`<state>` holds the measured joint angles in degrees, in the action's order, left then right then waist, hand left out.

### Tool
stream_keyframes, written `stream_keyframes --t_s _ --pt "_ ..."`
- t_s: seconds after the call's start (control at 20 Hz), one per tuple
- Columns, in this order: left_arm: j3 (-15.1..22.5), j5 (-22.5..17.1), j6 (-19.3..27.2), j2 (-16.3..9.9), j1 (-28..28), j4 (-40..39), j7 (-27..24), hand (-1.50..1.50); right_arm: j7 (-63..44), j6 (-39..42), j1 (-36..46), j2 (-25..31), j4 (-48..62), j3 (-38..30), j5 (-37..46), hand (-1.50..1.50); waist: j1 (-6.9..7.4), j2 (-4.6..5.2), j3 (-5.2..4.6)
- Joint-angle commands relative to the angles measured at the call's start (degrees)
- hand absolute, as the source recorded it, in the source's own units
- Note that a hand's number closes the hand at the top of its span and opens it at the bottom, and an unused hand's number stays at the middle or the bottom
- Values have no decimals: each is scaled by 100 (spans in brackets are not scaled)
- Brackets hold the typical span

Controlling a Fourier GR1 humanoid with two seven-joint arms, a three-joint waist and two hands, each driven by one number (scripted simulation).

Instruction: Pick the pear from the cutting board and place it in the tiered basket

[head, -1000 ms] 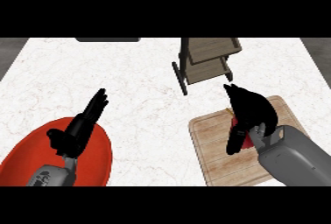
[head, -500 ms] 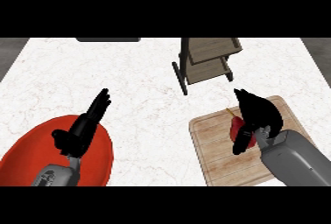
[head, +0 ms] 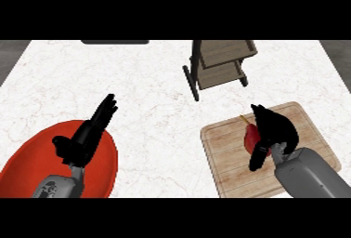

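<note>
We look steeply down on a white marbled worktop (head: pixel 151 69). At the lower right of the frame lies a wooden cutting board (head: pixel 226 162), and on its upper middle part we see the pear (head: pixel 251 135), red, with a thin stem pointing up and to the left. Our right hand (head: pixel 276 130) sits over the pear, fingers arched across its top and right side and the thumb hanging down along its lower left, and the hand is still open at the fruit and covers much of it. The pear is resting on the board.

The tiered basket (head: pixel 221 65) stands at the upper middle of the frame, well apart from the board, with brown trays in a dark frame; its trays appear bare.

At the lower left our left hand (head: pixel 86 137) shows with straight fingers pointing up and to the right, holding nothing, above a red plate (head: pixel 27 162). A dark object (head: pixel 115 42) lies at the worktop's top edge, cut off by the frame.
</note>
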<state>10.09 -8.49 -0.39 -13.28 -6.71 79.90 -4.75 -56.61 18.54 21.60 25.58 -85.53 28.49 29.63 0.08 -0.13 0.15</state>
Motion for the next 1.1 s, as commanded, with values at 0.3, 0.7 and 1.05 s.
stream_keyframes --t_s 0.3,0.7,1.05 --pt "-241 12 -432 1 188 -67 -113 0 996 -678 108 -760 602 -321 887 150 30 15 -15" --pt "-470 384 -339 312 -103 -616 -304 0 1330 -502 -140 -1000 385 -660 1433 150 -11 13 -16" --pt "-522 283 -146 227 401 -164 -99 0 -1763 -1009 -610 -1276 -347 -1587 1977 150 -567 -207 -65"
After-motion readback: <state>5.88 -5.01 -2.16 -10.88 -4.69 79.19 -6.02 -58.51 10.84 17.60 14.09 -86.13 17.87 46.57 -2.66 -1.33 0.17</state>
